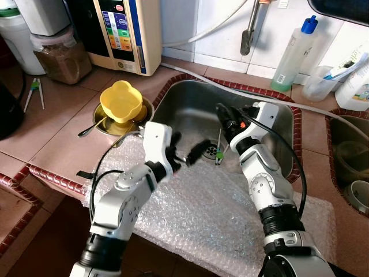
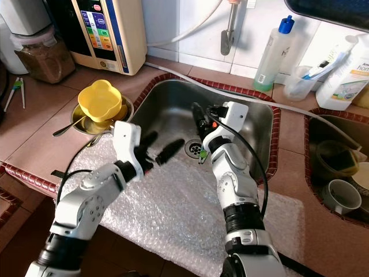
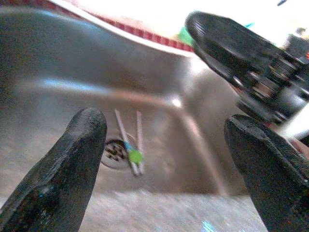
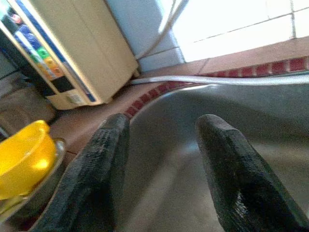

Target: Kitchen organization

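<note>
Left tool open, over sink

Both hands over sink.

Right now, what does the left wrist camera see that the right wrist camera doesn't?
The left wrist view alone has the chopsticks lying by the drain on the sink floor, with the right gripper hanging above, to one side. The right wrist view alone has the yellow bowl in its metal bowl, the beige appliance and the white hose along the rim. Both look into the steel sink between their own open black fingers.
</note>
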`<state>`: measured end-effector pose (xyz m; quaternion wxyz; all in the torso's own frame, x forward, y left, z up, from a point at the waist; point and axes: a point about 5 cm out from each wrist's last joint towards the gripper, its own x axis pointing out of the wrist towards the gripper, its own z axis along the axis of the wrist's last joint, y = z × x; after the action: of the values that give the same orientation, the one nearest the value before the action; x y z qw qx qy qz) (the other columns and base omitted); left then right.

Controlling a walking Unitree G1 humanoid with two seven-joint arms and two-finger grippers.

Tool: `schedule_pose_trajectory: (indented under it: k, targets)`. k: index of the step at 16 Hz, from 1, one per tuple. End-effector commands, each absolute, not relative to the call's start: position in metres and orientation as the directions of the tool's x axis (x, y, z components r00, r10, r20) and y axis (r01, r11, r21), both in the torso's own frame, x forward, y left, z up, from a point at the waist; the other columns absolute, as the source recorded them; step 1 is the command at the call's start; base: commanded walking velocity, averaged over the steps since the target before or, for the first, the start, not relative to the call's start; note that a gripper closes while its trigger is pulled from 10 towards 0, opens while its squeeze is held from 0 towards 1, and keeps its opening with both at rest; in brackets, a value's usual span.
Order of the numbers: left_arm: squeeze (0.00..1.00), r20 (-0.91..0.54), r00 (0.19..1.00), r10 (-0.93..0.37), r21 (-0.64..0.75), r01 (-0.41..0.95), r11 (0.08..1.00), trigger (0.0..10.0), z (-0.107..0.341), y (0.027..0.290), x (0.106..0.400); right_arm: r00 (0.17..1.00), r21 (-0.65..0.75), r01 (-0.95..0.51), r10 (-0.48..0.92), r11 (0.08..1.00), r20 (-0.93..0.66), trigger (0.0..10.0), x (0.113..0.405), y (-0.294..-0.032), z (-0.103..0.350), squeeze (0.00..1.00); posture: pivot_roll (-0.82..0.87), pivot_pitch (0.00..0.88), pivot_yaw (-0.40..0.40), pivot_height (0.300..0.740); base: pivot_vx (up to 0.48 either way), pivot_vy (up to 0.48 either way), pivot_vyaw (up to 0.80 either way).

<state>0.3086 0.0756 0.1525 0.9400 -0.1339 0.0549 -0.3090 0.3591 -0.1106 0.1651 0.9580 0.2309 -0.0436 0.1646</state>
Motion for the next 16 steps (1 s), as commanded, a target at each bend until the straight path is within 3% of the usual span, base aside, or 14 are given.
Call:
schedule_pose_trajectory:
  k: [1,4,8,12,13,16]
  targets:
    - [1.00,-0.003,0.830,-0.557,-0.267,0.536,0.801,10.0,0.158,0.079,0.315,0.922,0.417,-0.388,0.341,0.822,0.185,10.0,0.355,-0.104,0.172,1.00,-0.06,0.101,-0.016,0.740,0.000,0.000,0.00]
    - [1.00,0.054,0.906,-0.420,-0.243,0.420,0.874,10.0,0.174,0.092,0.338,0.859,0.330,-0.511,0.464,0.794,0.217,10.0,0.334,-0.095,0.177,1.00,-0.07,0.104,-0.012,0.740,0.000,0.000,0.00]
    - [1.00,0.054,0.938,-0.342,-0.220,0.345,0.912,10.0,0.181,0.102,0.357,0.836,0.310,-0.549,0.500,0.776,0.228,10.0,0.311,-0.098,0.178,1.00,-0.09,0.104,0.002,0.740,0.000,0.000,0.00]
    - [1.00,0.095,0.987,-0.126,-0.232,0.145,0.962,10.0,0.193,0.125,0.374,0.815,0.285,-0.579,0.536,0.764,0.220,10.0,0.291,-0.103,0.176,1.00,-0.10,0.107,0.011,0.740,0.000,0.000,0.00]
    - [0.00,0.093,0.995,-0.033,-0.236,0.054,0.970,10.0,0.196,0.138,0.378,0.813,0.280,-0.581,0.538,0.764,0.220,10.0,0.287,-0.105,0.176,1.00,-0.10,0.109,0.013,0.740,0.000,0.000,0.00]
    - [0.00,0.137,0.990,0.046,-0.256,-0.009,0.967,10.0,0.206,0.155,0.383,0.810,0.269,-0.587,0.547,0.764,0.211,10.0,0.282,-0.105,0.178,1.00,-0.10,0.115,0.014,0.740,0.000,0.000,0.00]
